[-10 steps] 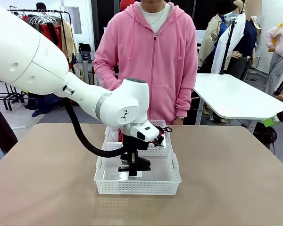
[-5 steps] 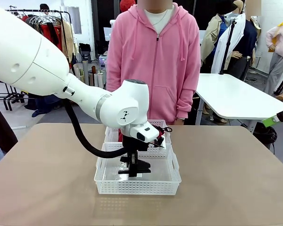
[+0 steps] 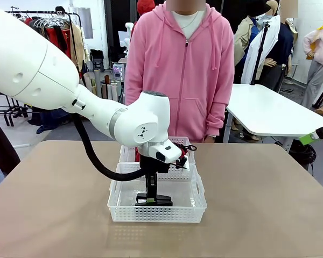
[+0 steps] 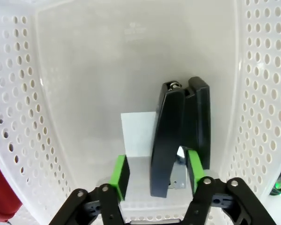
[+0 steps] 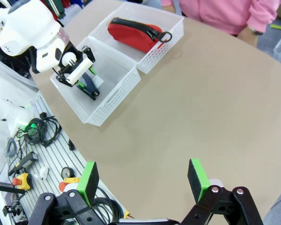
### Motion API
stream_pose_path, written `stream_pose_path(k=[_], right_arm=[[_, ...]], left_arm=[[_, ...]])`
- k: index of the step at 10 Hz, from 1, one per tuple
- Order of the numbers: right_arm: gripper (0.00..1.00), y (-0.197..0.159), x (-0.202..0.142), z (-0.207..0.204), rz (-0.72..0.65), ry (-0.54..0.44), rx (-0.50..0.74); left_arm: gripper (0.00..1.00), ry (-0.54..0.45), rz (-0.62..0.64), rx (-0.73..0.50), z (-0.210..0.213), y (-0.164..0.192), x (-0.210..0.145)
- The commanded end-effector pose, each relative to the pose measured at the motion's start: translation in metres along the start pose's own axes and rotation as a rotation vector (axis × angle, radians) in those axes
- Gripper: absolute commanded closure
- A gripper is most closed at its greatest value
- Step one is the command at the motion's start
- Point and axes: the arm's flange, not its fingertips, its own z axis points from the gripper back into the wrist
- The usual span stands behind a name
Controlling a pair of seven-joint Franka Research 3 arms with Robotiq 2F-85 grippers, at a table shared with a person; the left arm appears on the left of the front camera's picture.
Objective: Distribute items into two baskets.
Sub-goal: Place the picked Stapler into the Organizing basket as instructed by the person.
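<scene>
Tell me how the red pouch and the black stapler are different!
The red pouch is soft, with a zip; the black stapler is hard. The pouch lies in the farther basket, the stapler in the nearer basket, between the left gripper's fingers. Both rest inside white baskets.

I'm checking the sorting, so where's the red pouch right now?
The red pouch lies in the far basket, on the person's side, just behind the near basket that holds the stapler.

Black stapler (image 4: 180, 136), perforated white basket (image 4: 262, 93)
</scene>
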Motion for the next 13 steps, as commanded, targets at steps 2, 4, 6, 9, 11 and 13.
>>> stream_pose_path(k=[2,4,6,9,11,13], right_arm=[[0.00,0.000,0.002,0.000,0.002,-0.019,0.011],[0.00,0.000,0.002,0.000,0.002,-0.019,0.011],[0.00,0.000,0.002,0.000,0.002,-0.019,0.011],[0.00,0.000,0.002,0.000,0.002,-0.019,0.011],[0.00,0.000,0.002,0.000,0.002,-0.019,0.011],[0.00,0.000,0.002,0.000,0.002,-0.019,0.011]], left_arm=[[0.00,-0.003,-0.013,-0.014,0.004,-0.004,-0.006],[0.00,-0.002,-0.011,-0.019,0.005,-0.004,-0.007],[0.00,0.001,-0.006,-0.024,0.005,-0.003,-0.008],[0.00,-0.005,0.017,-0.038,0.021,0.000,-0.004],[0.00,-0.010,0.018,-0.025,0.044,-0.004,0.000],[0.00,-0.011,0.021,-0.022,0.055,-0.008,0.001]])
